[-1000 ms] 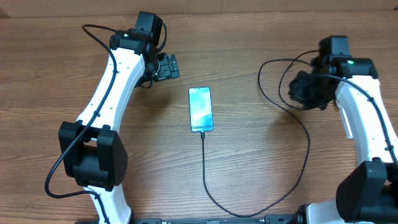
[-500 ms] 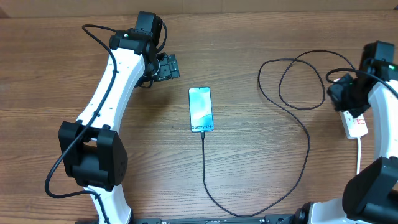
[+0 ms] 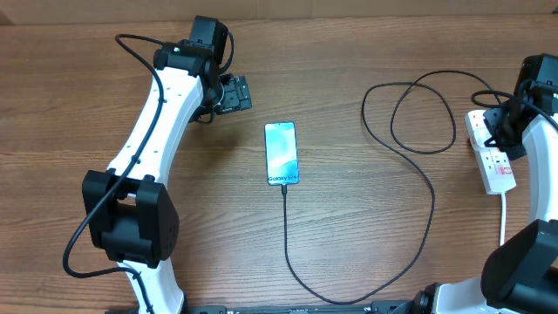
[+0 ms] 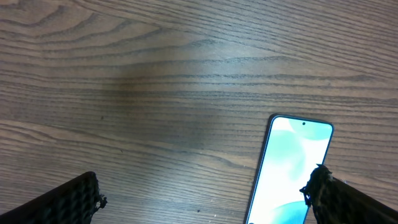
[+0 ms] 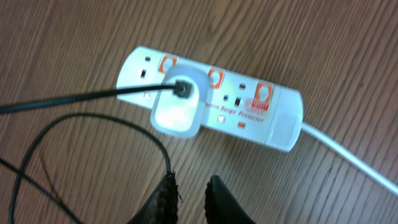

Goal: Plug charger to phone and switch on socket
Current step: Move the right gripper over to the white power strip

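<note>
White "Surge Protector" socket (image 5: 273, 118) by narrow-gapped, empty right gripper (image 5: 189, 193); "Galaxy S24" phone (image 3: 281, 153) near wide-open left gripper (image 4: 202, 186)

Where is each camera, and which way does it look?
Overhead: above the table, looking straight down on phone, charger, socket; left arm and right arm show.
Left wrist: on the left arm, looking down at table and the phone's top; left gripper at the bottom corners.
Right wrist: on the right arm, looking down at the socket and white plug; right gripper at the bottom edge.
Shared: phone, overhead and left wrist; socket, overhead and right wrist.
</note>
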